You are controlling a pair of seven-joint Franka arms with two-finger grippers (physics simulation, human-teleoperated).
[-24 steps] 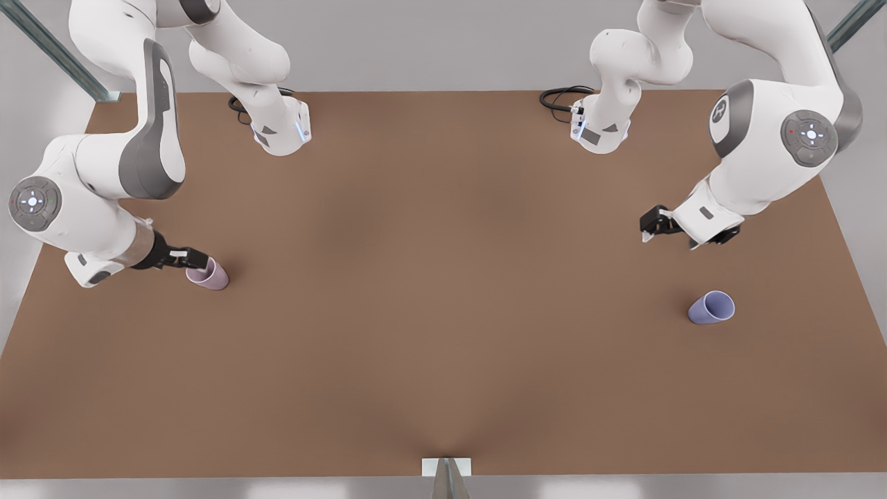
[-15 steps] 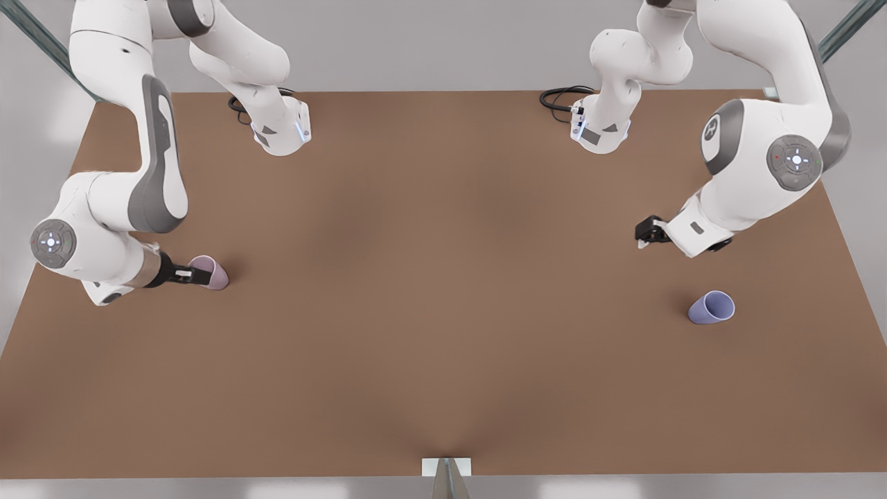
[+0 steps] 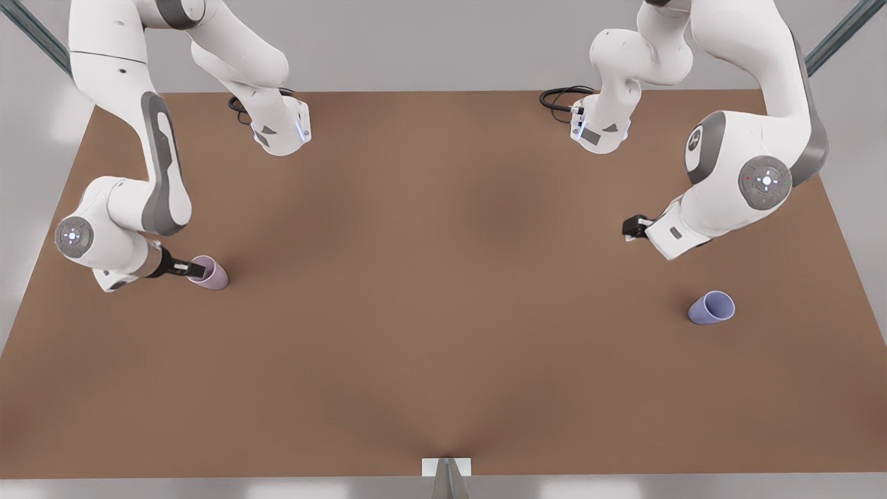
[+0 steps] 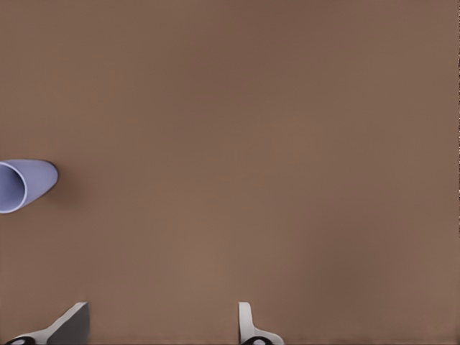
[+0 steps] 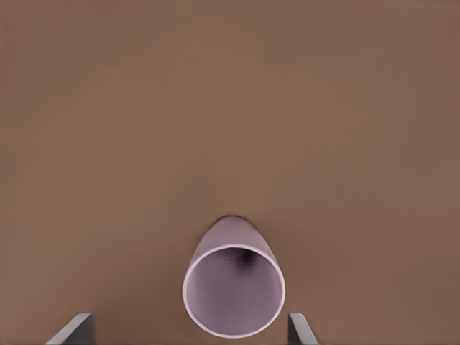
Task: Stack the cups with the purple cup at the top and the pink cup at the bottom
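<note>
Brown tabletop carried both cups, far apart. At the front view's left stood the pink cup, upright with its mouth open to the ceiling. The right gripper hung directly at it, and in the right wrist view the fingertips stood wide, one on each side of the pink cup, with clear gaps and no contact. That straddling pose looked chosen for a side pinch on the rim, so the cup could be carried to a stacking spot; the grasp itself was not yet made.

Across the bare middle of the table, at the front view's right, the left gripper hovered above the surface, well short of the purple cup. In the left wrist view its fingertips were spread wide over bare tabletop, with the purple cup off near the edge, upright and untouched. This arm seemed to be waiting, probably because the pink cup must be settled as the base before the purple one goes on top.
</note>
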